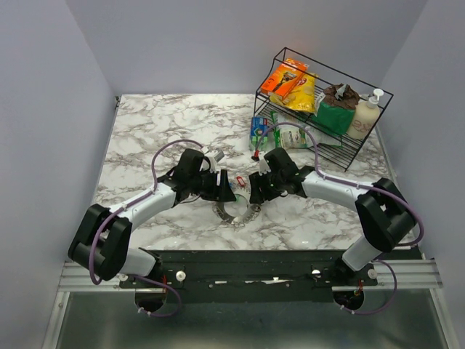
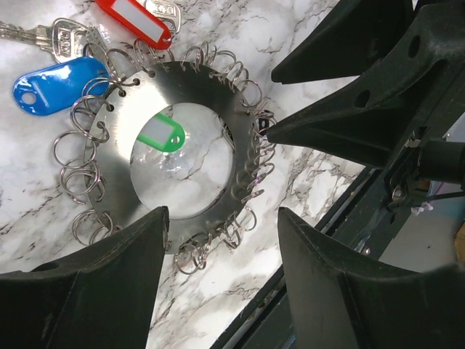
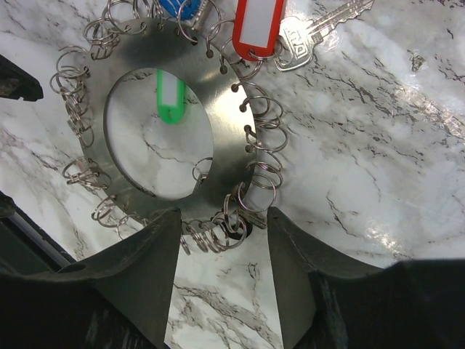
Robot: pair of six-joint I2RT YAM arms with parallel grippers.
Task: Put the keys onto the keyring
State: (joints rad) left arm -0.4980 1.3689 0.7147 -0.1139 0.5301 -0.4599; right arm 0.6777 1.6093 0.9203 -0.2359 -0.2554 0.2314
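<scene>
**Entry: keyring** (image 2: 112, 171). A flat steel annulus with a drilled rim hung with small split rings (image 2: 73, 156). It is laid flat on the counter (image 1: 160, 123), close to the middle of the near edge, between the two hands.

**Keys** (image 3: 305, 33). A silver key with a red tag (image 3: 258, 25) is found overlapping the far rim of the keyring. More silver keys with a blue tag (image 2: 54, 86) are found at the rim beside it. Whether either is threaded on a split ring cannot be told. A green tag (image 2: 161, 134) is seen within the central opening.

**Progress.** Judged early: nearly all the split rings are seen bare, and no key is held.

**Left hand** (image 2: 221, 218). Part open, nothing held. Its fingers (image 2: 109, 291) are set either side of one stretch of the rim. Contact cannot be told.

**Right hand** (image 3: 224, 218). Part open, nothing held. A cluster of split rings at the rim is framed between its fingers. In the left wrist view one fingertip (image 2: 290, 129) lies right at the rim, touching or just short of it.
</scene>
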